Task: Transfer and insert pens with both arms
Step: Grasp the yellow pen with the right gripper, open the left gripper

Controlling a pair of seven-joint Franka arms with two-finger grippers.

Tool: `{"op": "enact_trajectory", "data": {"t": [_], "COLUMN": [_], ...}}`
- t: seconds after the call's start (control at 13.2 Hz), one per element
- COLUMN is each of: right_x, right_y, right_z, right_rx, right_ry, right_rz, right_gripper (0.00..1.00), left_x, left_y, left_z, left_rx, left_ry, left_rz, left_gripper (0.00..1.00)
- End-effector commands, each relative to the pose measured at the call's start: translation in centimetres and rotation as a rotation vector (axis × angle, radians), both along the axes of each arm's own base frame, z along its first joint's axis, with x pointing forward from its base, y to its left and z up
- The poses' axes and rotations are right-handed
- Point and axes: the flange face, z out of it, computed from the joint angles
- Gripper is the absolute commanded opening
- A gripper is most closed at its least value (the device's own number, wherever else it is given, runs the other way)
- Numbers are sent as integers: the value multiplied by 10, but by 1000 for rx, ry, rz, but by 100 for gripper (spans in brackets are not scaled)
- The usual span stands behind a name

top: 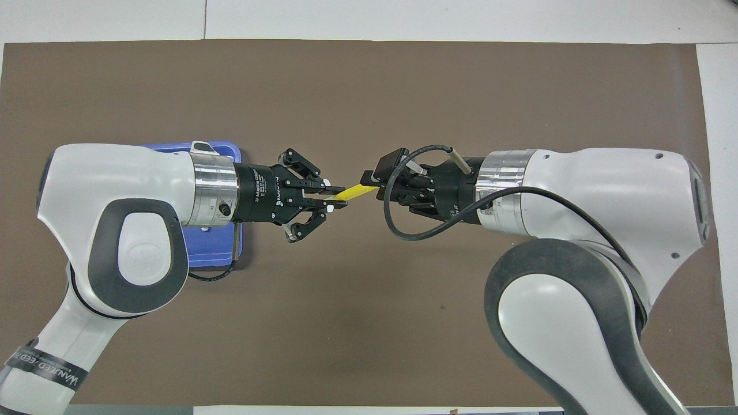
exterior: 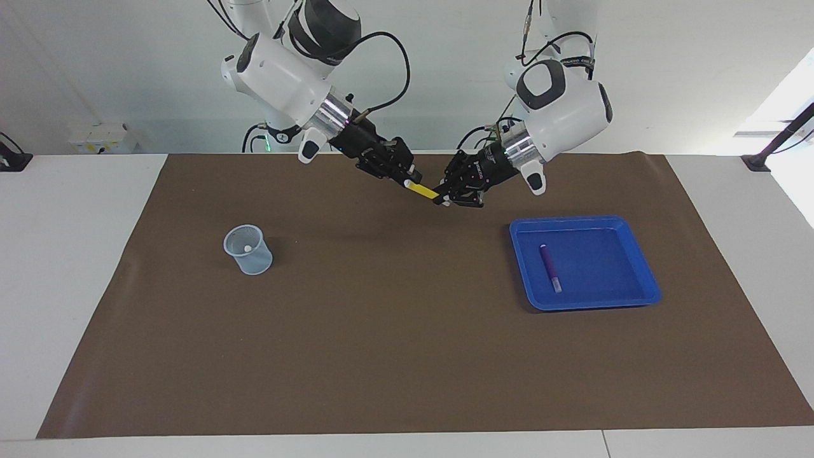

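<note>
Two grippers on one yellow pen [exterior: 422,189]: my left gripper [exterior: 441,200] clamps its 4 o'clock end; right gripper [exterior: 407,180] at 10 o'clock, fingers unreadable, should clamp firmly before left releases.

Two arms, both with glossy white shells and dark grey rounded joint covers. The left arm [top: 115,230] carries a black band with white lettering near its lower link; the wording is not fully legible. Each wrist ends in a ribbed silver ring, then a black cylindrical body. The left gripper [top: 331,199] is black, with angular linkage, small pale tips and white print along its body, possibly a maker's name. The right gripper [top: 375,183] is black and carries a boxy black block. A black cable loops from the right arm [top: 588,196] wrist, beside a short metal plug. Small dark screw holes dot its shell.
</note>
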Motion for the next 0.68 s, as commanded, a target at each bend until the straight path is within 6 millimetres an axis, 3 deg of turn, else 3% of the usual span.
{"op": "enact_trajectory", "data": {"t": [0.0, 0.23, 0.38, 0.45, 0.6], "right_x": [-3, -3, -4, -4, -3], "right_y": [-5, -5, -5, -5, -5], "right_z": [-3, -3, -3, -3, -3], "right_rx": [1, 1, 1, 1, 1], "right_ry": [-17, -17, -14, -14, -14], "right_rz": [-2, -2, -1, -1, -1], "right_gripper": [39, 38, 5, 0, 0], "left_x": [-7, -7, -7, -7, -7], "left_y": [4, 4, 5, 4, 4], "left_z": [3, 3, 3, 3, 4], "left_rx": [-1, -1, -1, -1, -2], "left_ry": [-4, -4, -5, -4, -6], "left_rz": [32, 33, 34, 33, 34], "left_gripper": [0, 0, 0, 0, 0]}}
